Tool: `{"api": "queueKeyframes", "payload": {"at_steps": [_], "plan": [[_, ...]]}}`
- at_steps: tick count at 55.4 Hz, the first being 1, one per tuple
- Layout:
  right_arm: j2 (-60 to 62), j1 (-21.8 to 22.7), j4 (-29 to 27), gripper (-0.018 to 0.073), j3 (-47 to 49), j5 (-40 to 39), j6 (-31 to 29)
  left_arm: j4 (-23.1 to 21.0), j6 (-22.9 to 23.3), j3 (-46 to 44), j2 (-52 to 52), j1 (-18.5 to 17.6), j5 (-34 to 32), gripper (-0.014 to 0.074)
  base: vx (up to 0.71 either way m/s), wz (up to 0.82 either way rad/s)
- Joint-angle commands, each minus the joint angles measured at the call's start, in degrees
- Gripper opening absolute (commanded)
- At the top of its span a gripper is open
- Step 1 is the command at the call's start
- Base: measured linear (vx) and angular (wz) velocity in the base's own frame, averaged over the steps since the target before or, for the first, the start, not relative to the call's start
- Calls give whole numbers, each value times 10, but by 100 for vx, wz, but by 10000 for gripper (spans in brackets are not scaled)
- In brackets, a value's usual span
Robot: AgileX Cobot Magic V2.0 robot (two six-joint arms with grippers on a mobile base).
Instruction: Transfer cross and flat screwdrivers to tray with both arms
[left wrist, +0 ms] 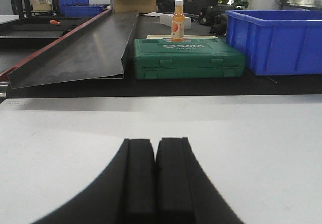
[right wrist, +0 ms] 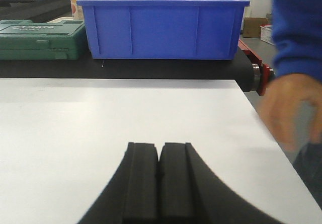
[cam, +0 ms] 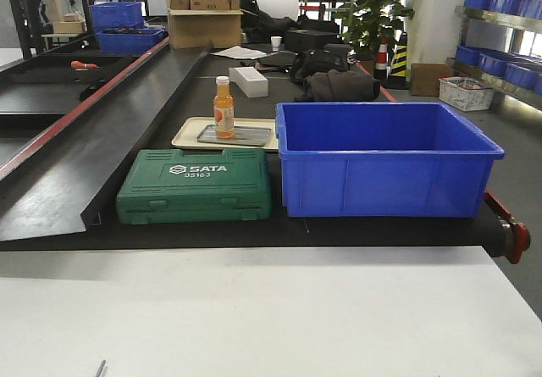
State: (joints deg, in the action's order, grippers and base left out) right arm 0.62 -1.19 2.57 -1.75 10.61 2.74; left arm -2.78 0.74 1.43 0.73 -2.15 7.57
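Inspection of my station, largest item first. The white table (cam: 254,309) lies in front of the blue crate (cam: 385,161), on the near side, and is the surface both my arms hang low over. It looks bare across the part I can see. The black conveyor surface (cam: 212,233) carries the crate and everything listed below, which I judge to be stock parked out of the working area rather than task items. The green SATA tool case (cam: 195,186) sits closed just left of the crate, apart from it by a narrow gap. The beige plastic tray (cam: 188,131) lies behind the case, off the crate's far left corner, with a smaller grey metal tray (cam: 254,135) resting inside it. An orange drink bottle (cam: 223,108) stands upright on that smaller tray. A person's hand (right wrist: 287,108), blurred and in a blue sleeve, hangs off the table edge to the right of the crate. My left gripper (left wrist: 155,153) is clenched, jaws pressed together with nothing between them. My right gripper (right wrist: 160,153) is the same, clamped on nothing. I read this as a parked posture before any pick. The cross and flat screwdrivers and the wide grey tray appear in no view. A thin metallic sliver (cam: 100,368) at the table's near edge, far left of the crate, is too small to identify.
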Motion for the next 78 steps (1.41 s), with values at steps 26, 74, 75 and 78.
{"api": "queueKeyframes", "payload": {"at_steps": [26,74,75,78], "plan": [[3,1,6,-8,-4,-47,-1,-6,6,-15,6,-1,-56,-6,0,0],[-22,1,11,-8,135,-228,29,-6,6,-150,0,-1,-206,-3,0,0],[-31,1,11,-8,152,-218,29,-6,6,-166,-2,-1,-197,-3,0,0],[-60,1,12,-8,195,-189,29,-5,6,-200,-21,-1,-178,-3,0,0]]}}
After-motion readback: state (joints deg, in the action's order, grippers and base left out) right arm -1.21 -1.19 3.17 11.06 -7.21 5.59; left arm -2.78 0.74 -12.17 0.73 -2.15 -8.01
